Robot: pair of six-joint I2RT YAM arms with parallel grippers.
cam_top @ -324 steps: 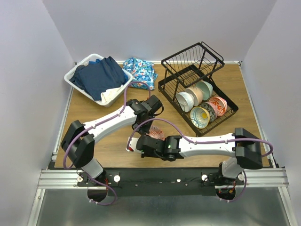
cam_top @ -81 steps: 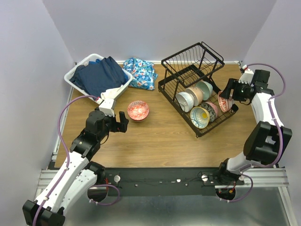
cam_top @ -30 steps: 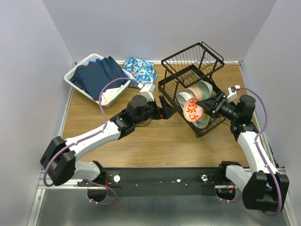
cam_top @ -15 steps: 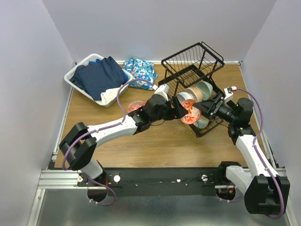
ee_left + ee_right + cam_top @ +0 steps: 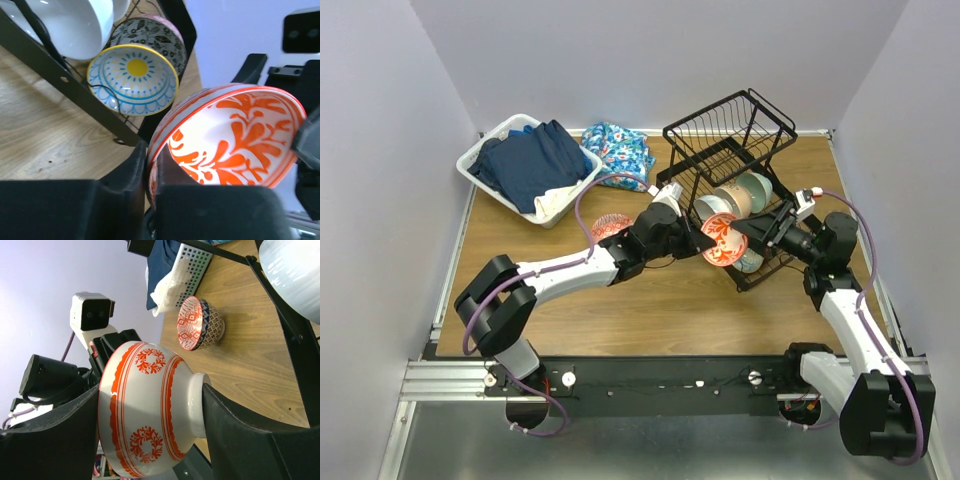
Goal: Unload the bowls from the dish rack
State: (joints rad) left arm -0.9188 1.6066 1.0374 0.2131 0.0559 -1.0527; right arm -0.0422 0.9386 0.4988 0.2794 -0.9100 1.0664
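The right gripper (image 5: pixel 150 390) clasps an orange-flowered bowl (image 5: pixel 145 435) that lies on its side, with one dark finger on each side of it. The left gripper (image 5: pixel 112 347) sits at the bowl's rim and probably touches it, though the contact is hidden. Beyond them a red patterned bowl (image 5: pixel 200 322) rests on the wooden table (image 5: pixel 240 370) near a white basket (image 5: pixel 197 260). Black rack bars (image 5: pixel 285 315) cross the right side.

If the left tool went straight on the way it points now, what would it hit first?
The orange-patterned bowl: its rim sits between the fingers of the left tool. Right behind it, likely the right tool holding it.
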